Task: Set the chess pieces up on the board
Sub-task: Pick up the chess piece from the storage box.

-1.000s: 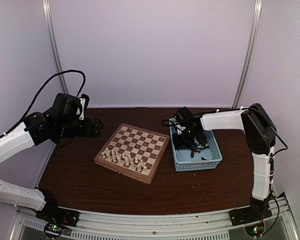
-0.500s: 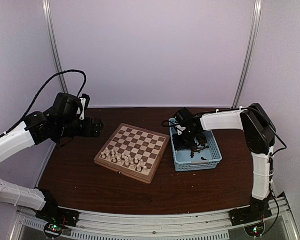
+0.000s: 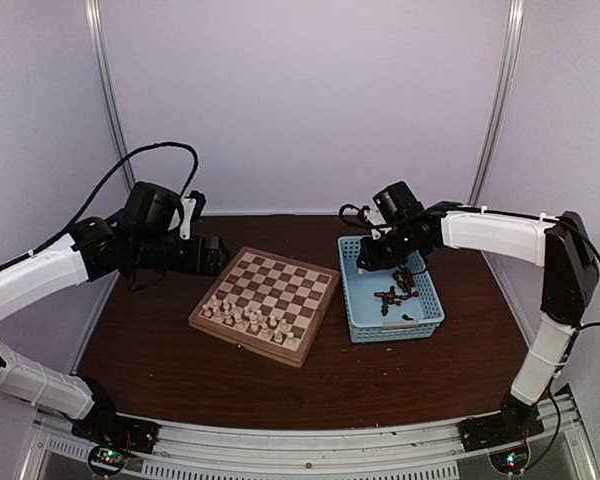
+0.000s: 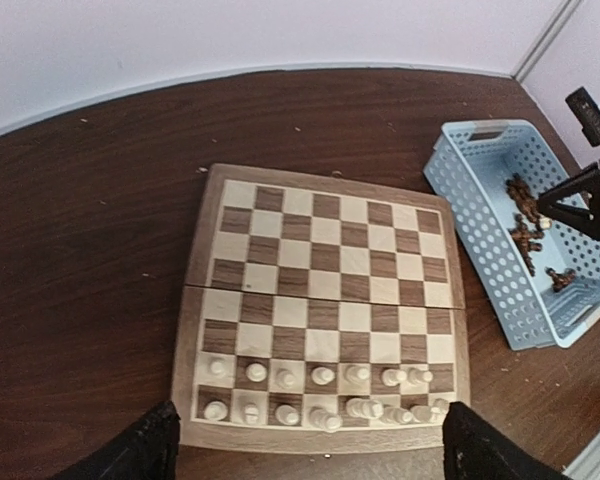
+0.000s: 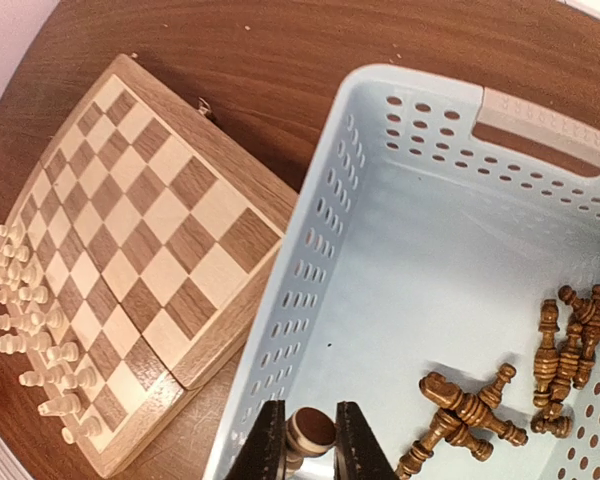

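A dark brown, wood-grained worktop (image 3: 180,360) is seen filling the lower half of the overhead view. It is closed in by pale lilac walls (image 3: 300,100) behind and at both sides. Two slim metal posts (image 3: 105,90) are set against the walls, one at the upper left and one at the upper right. A grey metal rail (image 3: 310,445) is run along the bottom edge of the frame, where the arm bases are bolted. Small pale specks (image 4: 85,122) are scattered over the worktop, and its grain is shown plainly in the wrist views.

The board (image 3: 285,280) is laid near the middle of the worktop, turned at an angle. A light-blue perforated basket (image 3: 395,331) is placed just beside it to the right. The white pieces (image 3: 242,315) are ranged in two rows along the board's lower edge. A heap of dark pieces (image 3: 395,297) is found lying in the basket, towards its right side.

The left tool (image 3: 216,256) is held above the worktop at the upper left of the board. Its fingers are spread wide apart and nothing is gripped between them. The right tool (image 5: 310,440) is held over the upper left part of the basket. Its fingers are closed on a single white piece (image 5: 311,428), whose round base is seen between them.
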`<state>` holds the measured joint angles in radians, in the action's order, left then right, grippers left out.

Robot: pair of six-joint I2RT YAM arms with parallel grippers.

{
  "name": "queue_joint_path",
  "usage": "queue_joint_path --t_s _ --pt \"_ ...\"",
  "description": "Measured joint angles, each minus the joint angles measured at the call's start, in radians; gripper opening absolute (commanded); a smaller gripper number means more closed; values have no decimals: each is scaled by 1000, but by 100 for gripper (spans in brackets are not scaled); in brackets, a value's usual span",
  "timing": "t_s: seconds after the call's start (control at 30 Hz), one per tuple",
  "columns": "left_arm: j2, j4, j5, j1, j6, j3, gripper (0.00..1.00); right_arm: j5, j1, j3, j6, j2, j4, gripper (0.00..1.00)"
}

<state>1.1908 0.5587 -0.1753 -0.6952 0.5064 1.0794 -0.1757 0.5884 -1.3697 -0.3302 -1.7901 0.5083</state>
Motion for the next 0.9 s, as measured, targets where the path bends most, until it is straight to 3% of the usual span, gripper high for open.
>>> queue_joint_path --t_s 0.23,0.43,0.63,0.9 --pt "145 -106 252 0 31 31 85 -119 0 19 39 65 -44 15" --pt "235 -225 404 -8 49 41 84 -309 1 16 -35 60 -113 14" --pt "290 -317 373 -99 14 53 76 -460 1 2 -213 -13 -235 15" --pt "396 -514 153 -262 -72 58 70 -576 11 97 -555 -73 -585 14"
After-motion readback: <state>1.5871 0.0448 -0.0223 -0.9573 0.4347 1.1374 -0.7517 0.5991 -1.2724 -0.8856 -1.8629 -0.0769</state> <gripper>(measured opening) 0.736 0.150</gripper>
